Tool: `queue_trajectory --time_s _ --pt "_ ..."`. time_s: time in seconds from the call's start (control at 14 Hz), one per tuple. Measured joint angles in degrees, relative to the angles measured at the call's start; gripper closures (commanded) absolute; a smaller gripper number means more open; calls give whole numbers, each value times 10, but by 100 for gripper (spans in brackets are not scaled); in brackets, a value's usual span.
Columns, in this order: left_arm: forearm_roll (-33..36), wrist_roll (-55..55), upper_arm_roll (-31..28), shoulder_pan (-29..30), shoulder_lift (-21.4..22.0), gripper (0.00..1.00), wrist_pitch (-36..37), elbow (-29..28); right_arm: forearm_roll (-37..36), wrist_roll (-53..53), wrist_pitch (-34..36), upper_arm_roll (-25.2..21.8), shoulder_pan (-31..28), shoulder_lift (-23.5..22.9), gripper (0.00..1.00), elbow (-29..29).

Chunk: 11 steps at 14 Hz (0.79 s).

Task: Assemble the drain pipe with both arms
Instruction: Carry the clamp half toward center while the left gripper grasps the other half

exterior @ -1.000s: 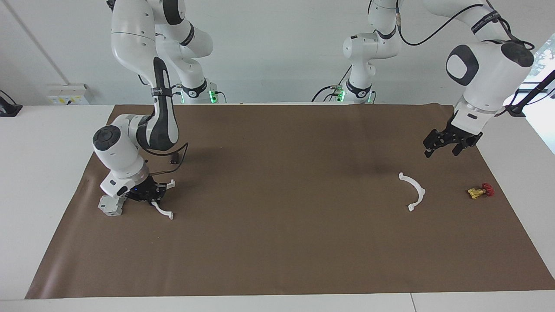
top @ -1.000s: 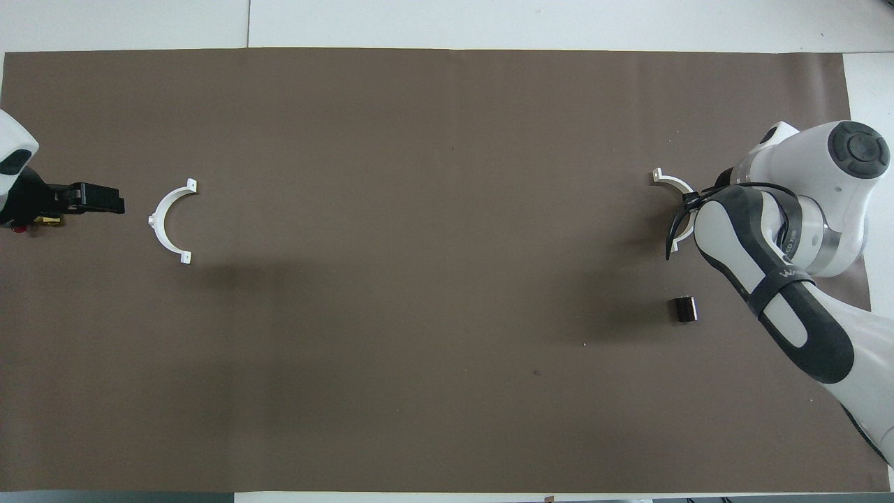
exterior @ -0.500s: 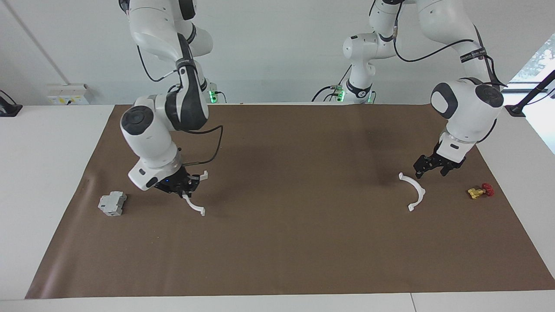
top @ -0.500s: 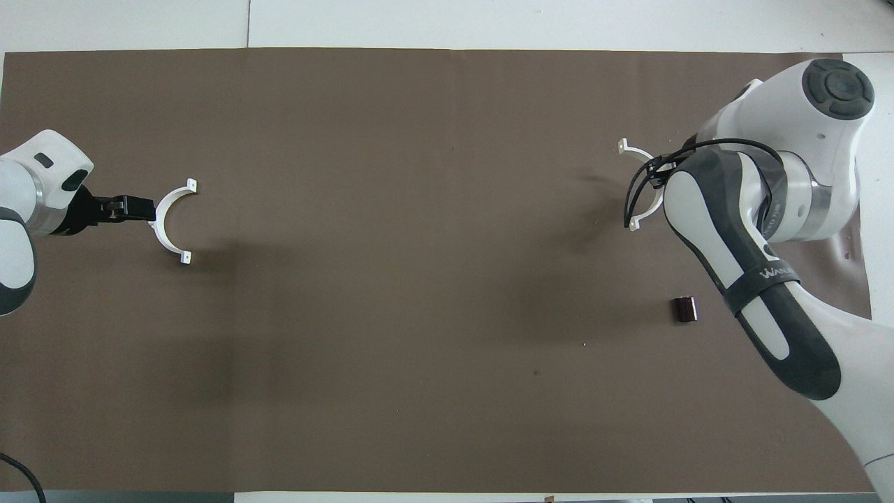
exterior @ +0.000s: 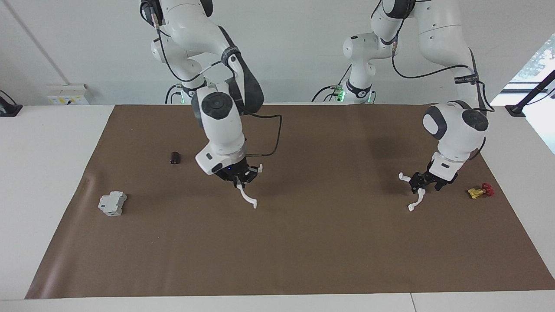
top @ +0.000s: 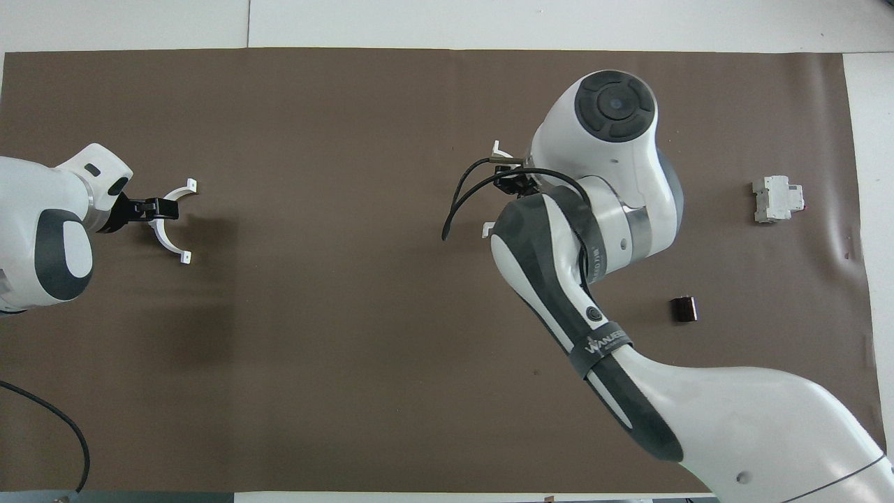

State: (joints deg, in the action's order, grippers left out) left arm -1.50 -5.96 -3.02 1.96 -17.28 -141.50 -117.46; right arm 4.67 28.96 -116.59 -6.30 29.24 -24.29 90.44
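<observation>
The drain pipe is in two white half-circle pieces. My right gripper (exterior: 239, 180) is shut on one piece (exterior: 248, 197) and holds it above the middle of the brown mat, level, with both ends free. In the overhead view the right wrist hides all of this piece except its tabs (top: 497, 148). The other piece (exterior: 417, 200) lies flat on the mat toward the left arm's end and also shows in the overhead view (top: 167, 241). My left gripper (exterior: 424, 185) is down at the middle of its arc, open, with a finger on each side of it; the overhead view shows the gripper (top: 159, 207) too.
A grey blocky box (exterior: 112, 203) (top: 775, 199) and a small dark cylinder (exterior: 174, 158) (top: 684, 309) lie toward the right arm's end. A red-and-yellow valve (exterior: 480, 190) lies beside the left gripper, nearer the mat's end. The brown mat (exterior: 303, 251) covers the table.
The right arm has lifted its half piece and carried it from beside the grey box toward the middle. The left gripper has come down onto the other piece, which has not moved.
</observation>
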Motion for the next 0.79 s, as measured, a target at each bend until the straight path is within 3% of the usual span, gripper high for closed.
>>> queue_trajectory --time_s 0.07,0.29,0.5,0.79 --pt "0 -3 0 0 -4 35 -2 0 0 2 -2 0 15 -10 99 -3" --pt "0 -6 0 0 -5 100 -2 0 -1 2 -6 0 41 -39 99 -21" --pt "0 -7 0 0 -5 100 -1 0 -1 2 -8 0 50 -62 99 -46" --pt "0 -7 0 0 -4 100 0 1 -1 2 -30 0 53 -70 99 -39"
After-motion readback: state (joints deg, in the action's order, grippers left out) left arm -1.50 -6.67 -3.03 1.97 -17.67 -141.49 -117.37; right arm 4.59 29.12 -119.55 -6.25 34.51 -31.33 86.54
